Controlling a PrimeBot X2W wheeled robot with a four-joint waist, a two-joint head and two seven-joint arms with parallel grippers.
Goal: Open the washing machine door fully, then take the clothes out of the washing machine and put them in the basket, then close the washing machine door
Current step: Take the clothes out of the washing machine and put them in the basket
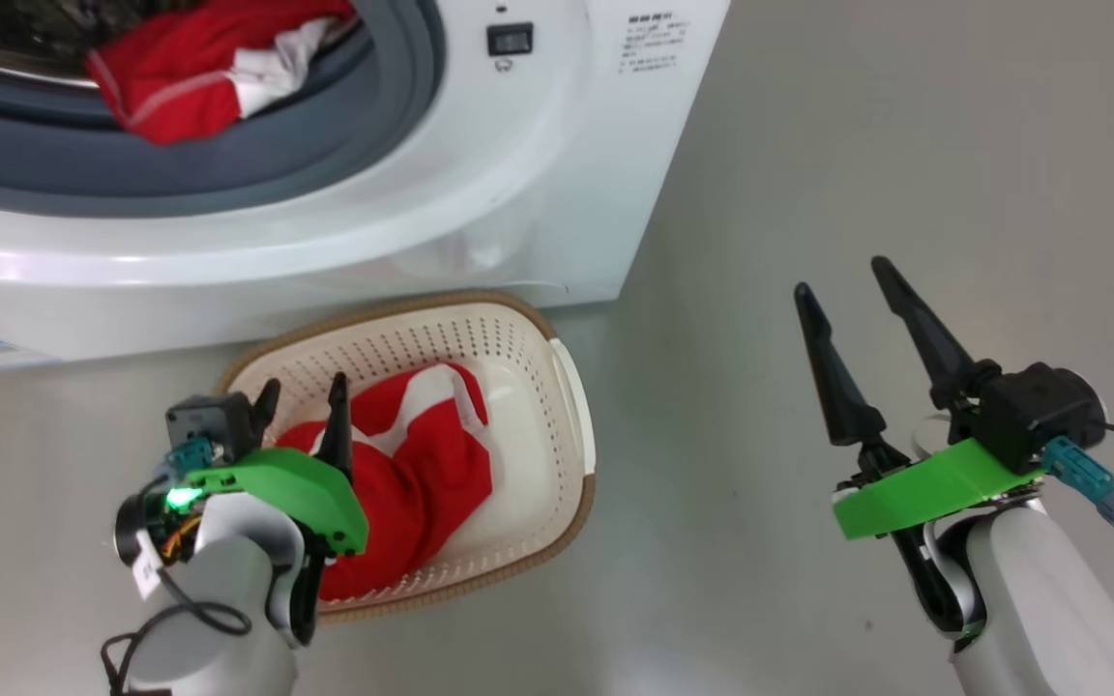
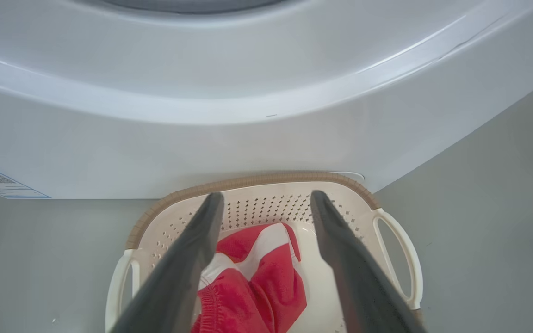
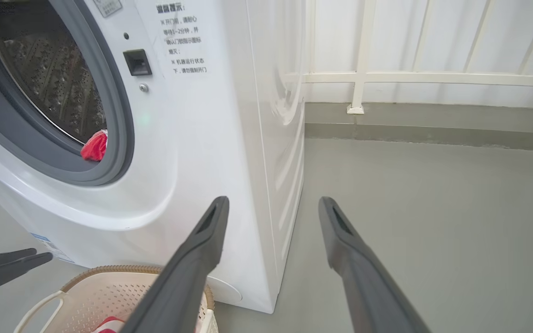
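The white washing machine [image 1: 480, 193] stands with its drum mouth uncovered; its door is out of view. One of the red clothes [image 1: 180, 72] lies on the grey seal at the drum mouth, and its edge [image 3: 94, 145] shows in the right wrist view. Another red and white garment [image 1: 412, 464] lies in the cream basket [image 1: 518, 329] on the floor before the machine. My left gripper [image 1: 306, 391] hovers open over the basket's left side, above that garment [image 2: 257, 277], with nothing between its fingers. My right gripper [image 1: 839, 275] is open and empty over the floor to the right.
Grey floor [image 1: 905, 145] stretches right of the machine. In the right wrist view, a white railing [image 3: 363, 78] and a low kerb [image 3: 433, 125] bound the far side. The basket touches the machine's base [image 2: 248, 152].
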